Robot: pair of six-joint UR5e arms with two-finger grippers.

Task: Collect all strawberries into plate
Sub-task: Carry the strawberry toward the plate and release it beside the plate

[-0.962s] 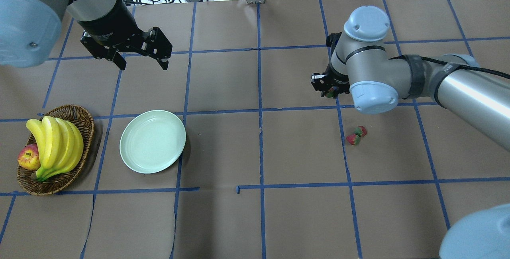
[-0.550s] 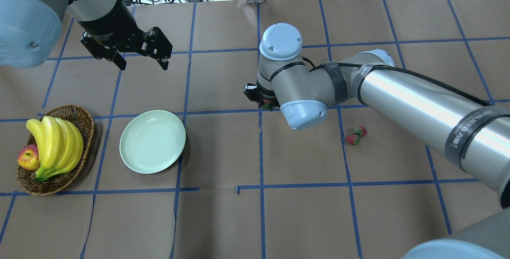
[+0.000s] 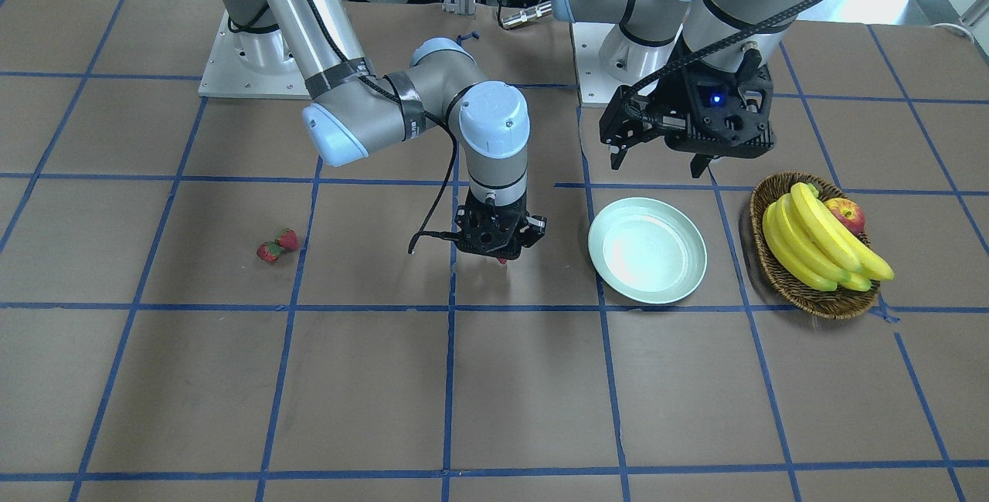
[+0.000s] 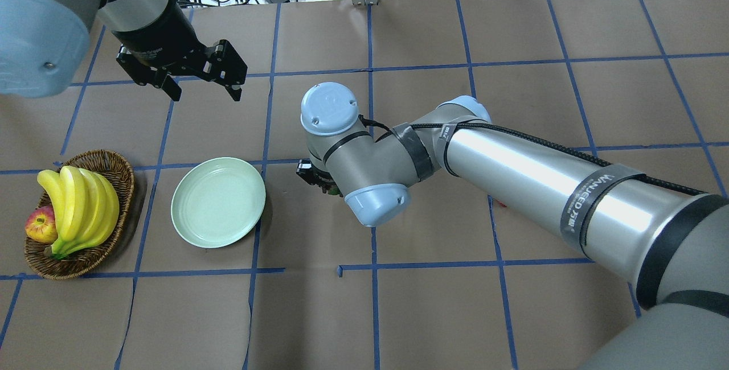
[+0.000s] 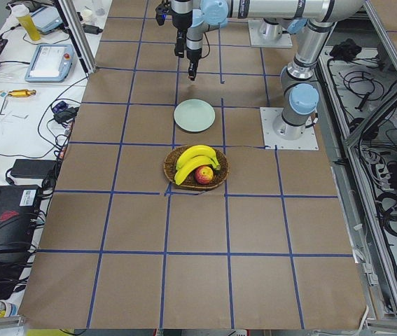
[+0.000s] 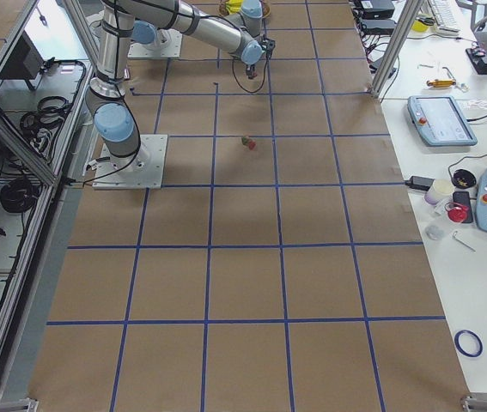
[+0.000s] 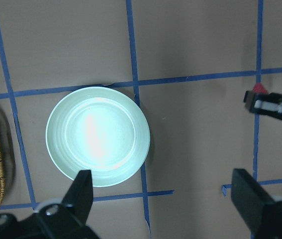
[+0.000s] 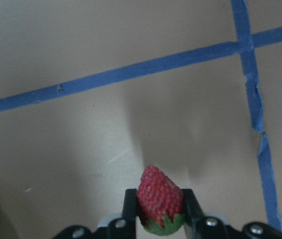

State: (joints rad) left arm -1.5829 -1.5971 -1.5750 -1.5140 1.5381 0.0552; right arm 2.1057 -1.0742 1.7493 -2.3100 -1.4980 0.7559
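Strawberry (image 8: 160, 196) in hand: my right gripper (image 3: 502, 255) is clamped on it, green cap tucked between the jaws and red tip pointing out, clear of the table (image 3: 494, 378). The plate (image 4: 218, 201) lies to my left of that gripper, near but not yet beneath it, though I judge the release comes just short of the plate. Two more strawberries (image 3: 287, 239) lie touching each other, well apart on my right. My left gripper (image 4: 205, 95) hangs spread wide and empty beyond the plate.
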